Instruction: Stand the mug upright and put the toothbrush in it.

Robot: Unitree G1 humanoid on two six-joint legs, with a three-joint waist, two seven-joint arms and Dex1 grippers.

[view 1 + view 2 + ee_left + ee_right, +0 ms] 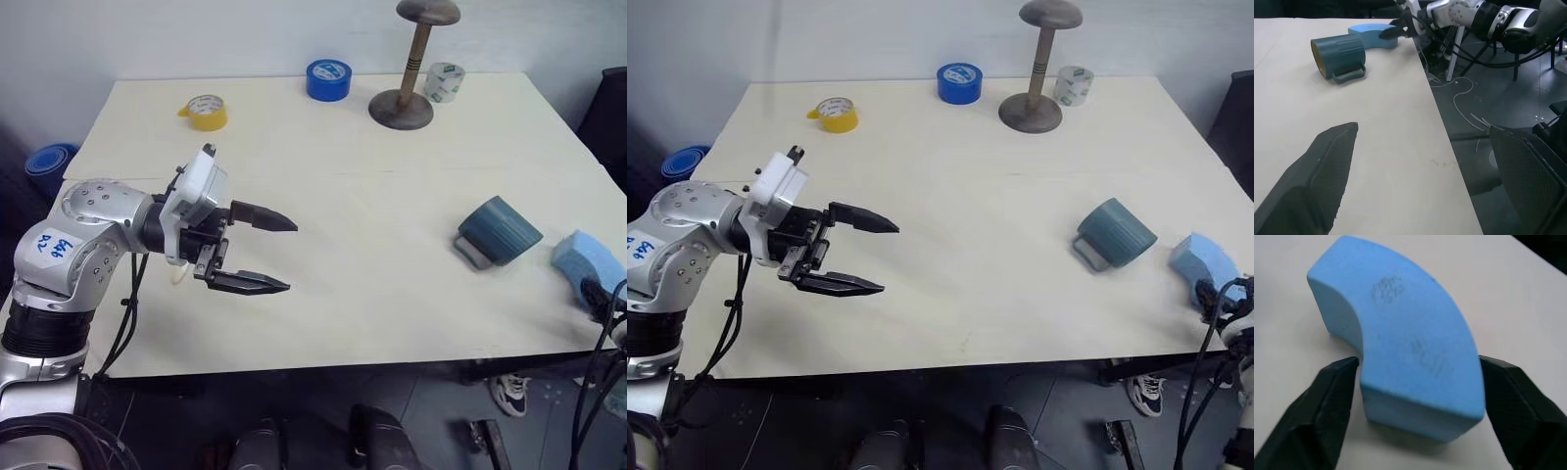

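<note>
A cream table [323, 127] fills the frame, and at its right edge the dark teal mug [500, 231] lies on its side, handle toward the near edge, just beside a light blue curved foam block [586, 259]. At the left, the left gripper [265, 253] hovers over the table with its two black fingers spread apart and holding nothing. In the right wrist view the right gripper [1418, 382] has its fingers spread on either side of the foam block's end, not pressing it; the toothbrush cannot be made out.
</note>
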